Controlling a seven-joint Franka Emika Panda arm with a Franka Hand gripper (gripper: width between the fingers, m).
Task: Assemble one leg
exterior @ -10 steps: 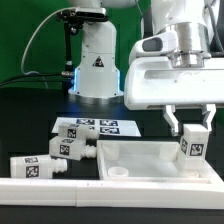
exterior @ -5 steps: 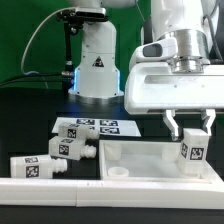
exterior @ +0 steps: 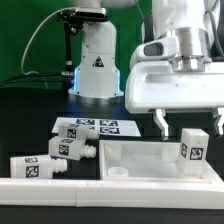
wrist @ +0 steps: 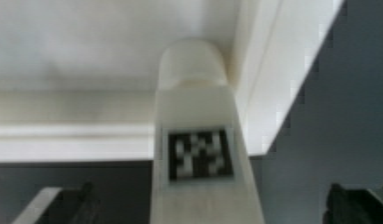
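Observation:
One leg (exterior: 193, 152), a white post with a black-and-white tag, stands upright in the corner of the large white tray-like panel (exterior: 140, 157) toward the exterior view's right. My gripper (exterior: 189, 122) is just above it with its fingers spread on either side, not touching it. In the wrist view the leg (wrist: 206, 120) fills the middle, with the dark fingers (wrist: 55, 205) well apart from it and the gripper (wrist: 206, 212) open. Three more legs (exterior: 30, 166) (exterior: 66, 150) (exterior: 90, 147) lie on the table at the exterior view's left.
The marker board (exterior: 95, 127) lies behind the panel. The robot base (exterior: 97, 65) stands at the back. A long white rail (exterior: 90, 186) runs along the front edge.
The fingers were closed on the leg before; now they have spread apart and let it go. The leg stays standing in the panel's corner.

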